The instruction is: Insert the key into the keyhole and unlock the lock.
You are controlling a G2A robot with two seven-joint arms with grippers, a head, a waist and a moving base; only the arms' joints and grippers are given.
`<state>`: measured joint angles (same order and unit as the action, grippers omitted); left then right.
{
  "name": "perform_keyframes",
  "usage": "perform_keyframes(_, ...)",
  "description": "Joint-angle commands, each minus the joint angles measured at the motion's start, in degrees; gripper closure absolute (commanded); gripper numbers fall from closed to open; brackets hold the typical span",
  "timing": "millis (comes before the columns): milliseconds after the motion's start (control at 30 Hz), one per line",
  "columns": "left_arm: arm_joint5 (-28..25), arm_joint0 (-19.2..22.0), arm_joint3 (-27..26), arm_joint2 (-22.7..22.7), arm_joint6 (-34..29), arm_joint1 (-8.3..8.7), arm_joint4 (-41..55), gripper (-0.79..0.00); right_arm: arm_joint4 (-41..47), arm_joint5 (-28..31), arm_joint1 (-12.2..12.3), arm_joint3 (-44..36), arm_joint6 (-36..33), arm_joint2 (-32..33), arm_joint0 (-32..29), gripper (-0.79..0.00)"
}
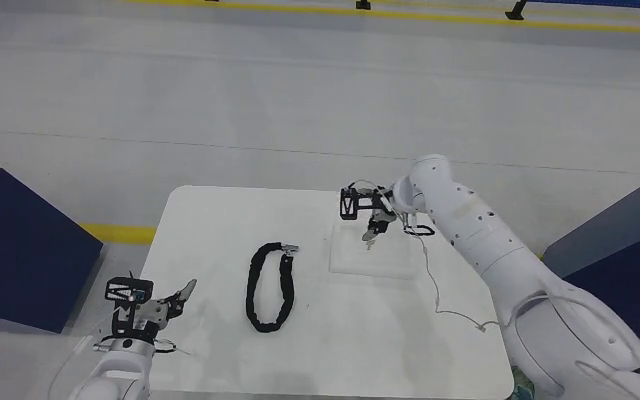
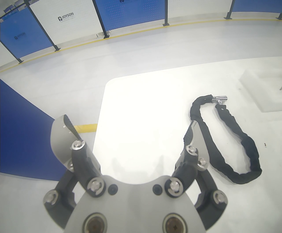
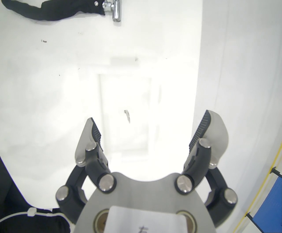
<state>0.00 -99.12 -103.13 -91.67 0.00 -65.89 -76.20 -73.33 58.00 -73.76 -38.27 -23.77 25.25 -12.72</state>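
Observation:
A black fabric-sleeved chain lock (image 1: 270, 288) lies in a loop at the middle of the white table (image 1: 210, 230). Its silver lock cylinder (image 1: 290, 247) sits at the loop's far end, seen also in the left wrist view (image 2: 220, 98) and the right wrist view (image 3: 115, 11). A small metal key (image 3: 127, 115) lies on a white pad (image 1: 385, 262) to the right of the chain. My right gripper (image 3: 149, 130) hangs open well above the pad with the key ahead of its fingers (image 3: 93, 132); the top view shows this gripper (image 1: 372, 232) over the pad's far edge. My left gripper (image 2: 128, 130) is open and holds nothing, well above the table's near left corner (image 1: 170, 302).
A thin white cable (image 1: 440, 300) trails from the right arm across the table's right side. Blue panels (image 1: 35, 260) stand beside the table's left edge. Bare table lies between the left gripper and the chain (image 2: 231, 136).

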Motion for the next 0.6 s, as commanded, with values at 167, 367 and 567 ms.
perform_keyframes(167,0.0,0.0,0.0,0.0,0.0,0.0,0.0,-0.785,-0.84,0.0,-2.36,5.82,2.82,-6.42,-0.39,-0.785)
perform_keyframes(367,0.0,0.0,0.0,0.0,0.0,0.0,0.0,-0.785,-1.54,-0.05,-4.51,11.64,5.15,-8.1,-0.77,-0.785)
perform_keyframes(567,0.0,0.0,0.0,0.0,0.0,0.0,0.0,-0.785,-1.83,-1.39,-6.79,15.78,6.34,-8.6,-1.88,-0.785)
